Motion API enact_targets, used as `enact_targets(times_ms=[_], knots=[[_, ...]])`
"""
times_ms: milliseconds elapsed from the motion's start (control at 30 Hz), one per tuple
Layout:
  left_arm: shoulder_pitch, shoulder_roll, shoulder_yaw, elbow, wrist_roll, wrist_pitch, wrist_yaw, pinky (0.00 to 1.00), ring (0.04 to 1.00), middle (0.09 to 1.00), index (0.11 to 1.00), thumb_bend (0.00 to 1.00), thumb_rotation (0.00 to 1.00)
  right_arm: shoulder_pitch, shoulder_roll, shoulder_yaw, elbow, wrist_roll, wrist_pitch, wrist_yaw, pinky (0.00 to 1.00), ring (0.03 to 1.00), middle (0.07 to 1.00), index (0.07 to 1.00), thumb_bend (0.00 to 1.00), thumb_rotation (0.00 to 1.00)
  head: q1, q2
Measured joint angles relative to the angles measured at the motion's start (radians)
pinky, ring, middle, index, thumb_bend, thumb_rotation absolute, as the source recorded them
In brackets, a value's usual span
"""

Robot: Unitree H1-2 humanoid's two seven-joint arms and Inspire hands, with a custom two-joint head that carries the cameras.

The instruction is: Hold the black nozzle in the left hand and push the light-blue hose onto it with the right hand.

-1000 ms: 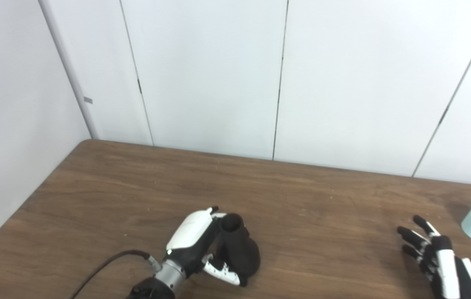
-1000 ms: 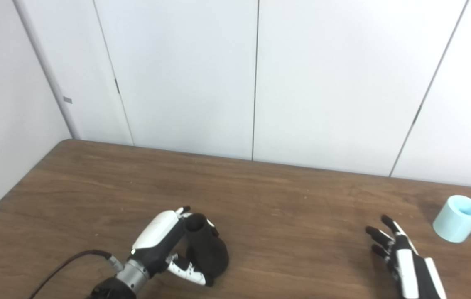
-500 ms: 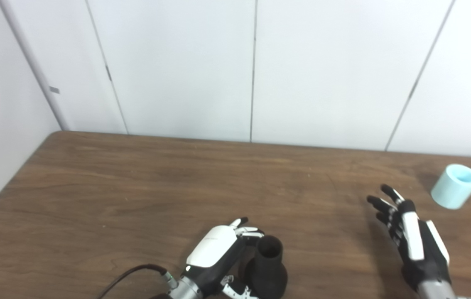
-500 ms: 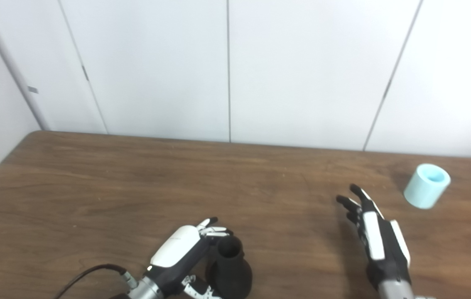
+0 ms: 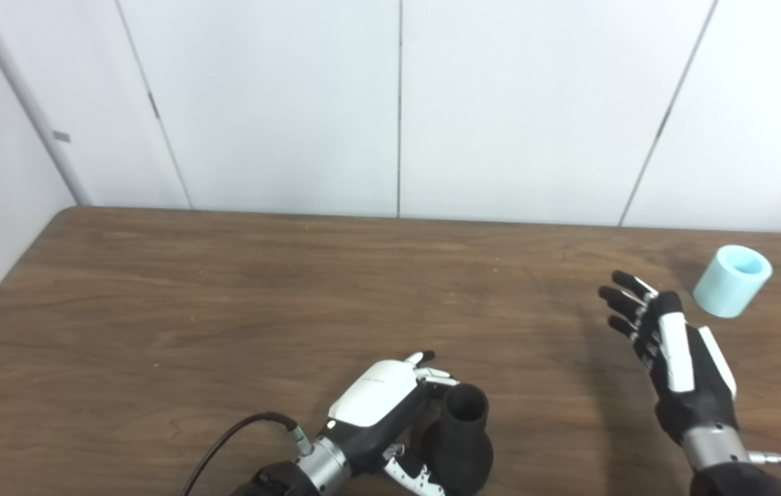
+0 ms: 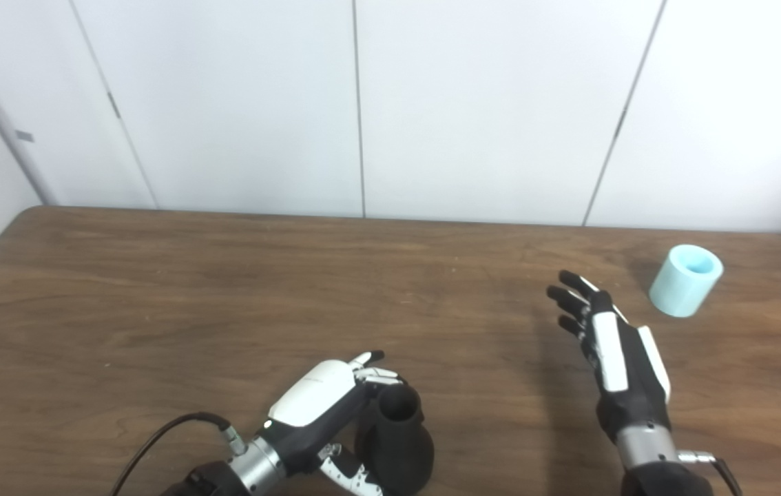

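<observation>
My left hand (image 5: pixel 380 403) grips the nozzle (image 5: pixel 461 441); right hand (image 6: pixel 614 358) open, empty, should wrap the hose (image 6: pixel 685 280) squarely.

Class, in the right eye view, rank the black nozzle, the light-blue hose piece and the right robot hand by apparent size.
1. Right robot hand, largest.
2. Black nozzle, partly cut off below and nearer the camera, so unsure.
3. Light-blue hose piece, smallest, farthest away.

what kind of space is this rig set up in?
Probably a lab or test room, not a home: a bare wooden table, plain white panel walls behind it, and just two task props out, a black nozzle and light-blue hose.
</observation>
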Motion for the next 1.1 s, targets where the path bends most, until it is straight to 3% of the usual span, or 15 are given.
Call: enact_targets(times_ms=[133,233,267,333,400,533,667,800,1100], knots=[[-0.001,-0.001,0.002,0.009,-0.001,-0.018,0.003,1.0,0.807,0.478,0.492,0.52,0.0,-0.004,-0.002,-0.01,-0.01,-0.003,0.009,-0.008,0.84,0.881,0.789,0.84,0.5,1.0,-0.009,0.0],[0.001,-0.001,0.007,0.015,-0.001,-0.031,0.013,1.0,0.806,0.478,0.493,0.52,0.0,-0.026,-0.02,-0.02,-0.044,-0.012,0.035,-0.011,0.82,0.873,0.791,0.845,0.49,1.0,-0.061,-0.008],[0.002,-0.001,0.008,0.016,-0.001,-0.033,0.015,1.0,0.806,0.478,0.492,0.52,0.0,-0.039,-0.033,-0.024,-0.052,-0.019,0.043,-0.01,0.82,0.872,0.802,0.85,0.48,0.96,-0.089,-0.014],[0.002,-0.001,0.014,0.023,-0.004,-0.044,0.018,1.0,0.802,0.479,0.492,0.52,0.0,-0.066,-0.073,-0.024,-0.055,-0.044,0.049,-0.006,0.81,0.864,0.816,0.858,0.48,0.76,-0.123,-0.023],[0.002,-0.001,0.02,0.034,-0.013,-0.059,0.024,1.0,0.799,0.483,0.491,0.52,0.0,-0.098,-0.134,-0.016,-0.055,-0.09,0.059,0.002,0.79,0.849,0.821,0.847,0.55,0.55,-0.163,-0.031],[0.01,0.0,0.038,0.045,-0.036,-0.078,0.034,1.0,0.799,0.504,0.479,0.52,0.0,-0.197,-0.285,0.038,-0.013,-0.276,0.086,0.009,0.78,0.85,0.825,0.821,0.69,0.41,-0.262,-0.049],[0.009,0.009,0.052,0.061,-0.062,-0.109,0.036,1.0,0.798,0.508,0.477,0.52,0.0,-0.279,-0.383,0.069,0.028,-0.377,0.088,0.062,0.81,0.878,0.846,0.82,0.7,0.33,-0.31,-0.057],[0.007,0.021,0.067,0.077,-0.084,-0.14,0.038,1.0,0.796,0.502,0.479,0.52,0.0,-0.332,-0.443,0.114,0.096,-0.482,0.088,0.129,0.9,0.925,0.863,0.829,0.72,0.28,-0.356,-0.064],[0.001,0.048,0.093,0.123,-0.123,-0.222,0.06,1.0,0.795,0.496,0.483,0.52,0.0,-0.452,-0.55,0.219,0.322,-0.699,0.084,0.201,0.96,0.955,0.88,0.834,0.82,0.23,-0.446,-0.063]])
